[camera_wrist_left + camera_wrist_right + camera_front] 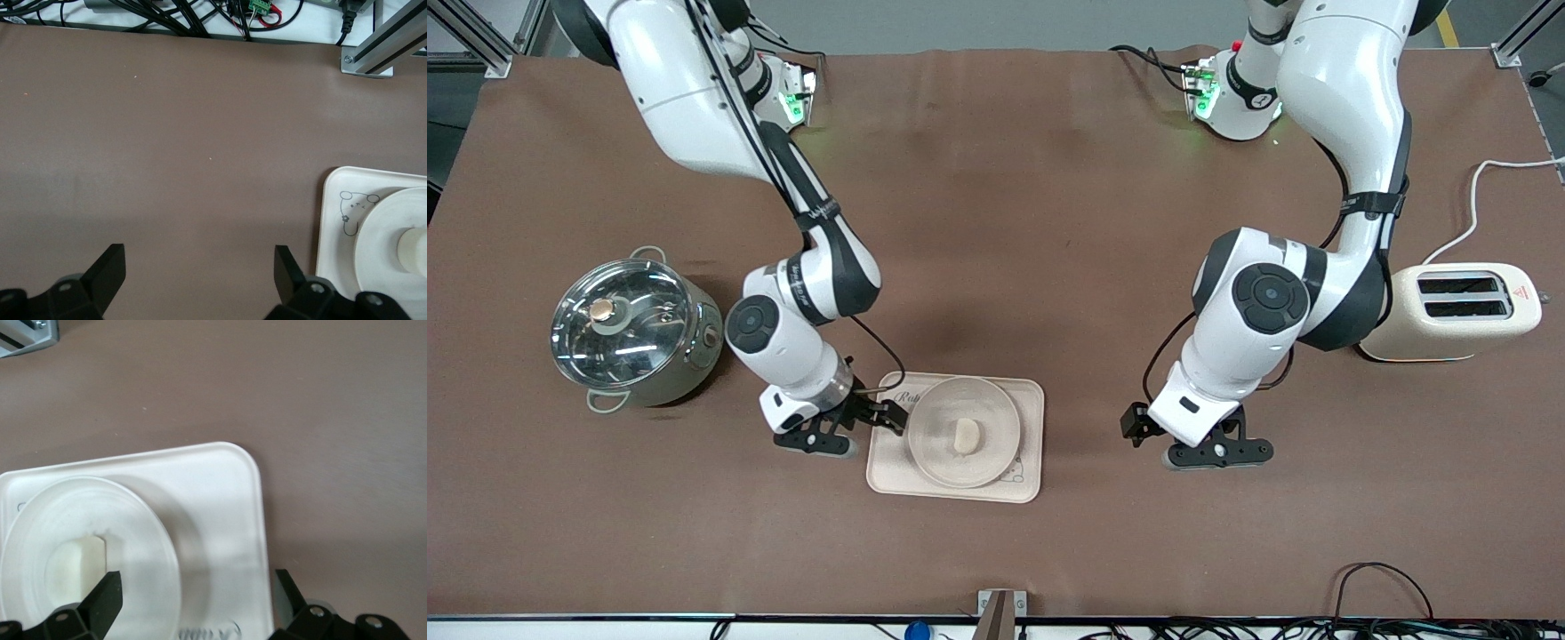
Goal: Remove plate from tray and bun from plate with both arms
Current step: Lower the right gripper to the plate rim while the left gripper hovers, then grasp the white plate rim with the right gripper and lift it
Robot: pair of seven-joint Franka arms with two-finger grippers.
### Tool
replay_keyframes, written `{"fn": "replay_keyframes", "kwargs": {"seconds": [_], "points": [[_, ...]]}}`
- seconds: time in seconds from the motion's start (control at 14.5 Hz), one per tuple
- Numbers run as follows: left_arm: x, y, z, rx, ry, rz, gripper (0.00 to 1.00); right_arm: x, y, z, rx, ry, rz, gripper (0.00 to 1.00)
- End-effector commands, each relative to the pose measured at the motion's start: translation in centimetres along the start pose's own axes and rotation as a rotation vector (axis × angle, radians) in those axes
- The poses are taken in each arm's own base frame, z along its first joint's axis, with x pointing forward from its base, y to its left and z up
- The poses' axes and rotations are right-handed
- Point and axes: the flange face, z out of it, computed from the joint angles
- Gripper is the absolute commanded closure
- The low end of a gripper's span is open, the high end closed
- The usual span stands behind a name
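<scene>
Now the bun (966,436) lies on the plate (996,404), beside the wide-spread right tool (871,418).

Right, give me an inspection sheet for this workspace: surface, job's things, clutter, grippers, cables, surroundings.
Surface: brown table, no spills seen.
Job's things: bun lies on the plate; plate sits on the tray.
Clutter: lidded steel pot toward the right arm's end; toaster toward the left arm's end.
Grippers: right gripper open, over the tray's edge beside the plate, holding nothing; left gripper open, over bare table beside the tray.
Cables: white toaster cord; black leads at the table's near edge.
Surroundings: aluminium frame posts at the corners.
</scene>
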Motion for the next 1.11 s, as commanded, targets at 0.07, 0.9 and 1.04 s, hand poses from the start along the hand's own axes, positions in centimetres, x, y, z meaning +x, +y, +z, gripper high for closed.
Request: {"fn": "replay_keyframes", "kwargs": {"seconds": [0.07,0.9,1.04], "points": [[-0.8,-0.2,-0.6,0.004,-0.018,0.011,0.02,-0.7,-2.6,3.9,0.030,0.032,-0.017,0.11],[-1.2,-0.1,0.0,0.009,-0.029,0.016,0.02,-1.7,-4.6,4.2,0.054,0.023,-0.081,0.99],[-1.2,-0.1,0.1,0.009,-0.031,0.016,0.02,-1.5,-5.0,2.1,0.049,-0.020,-0.082,0.99]]}}
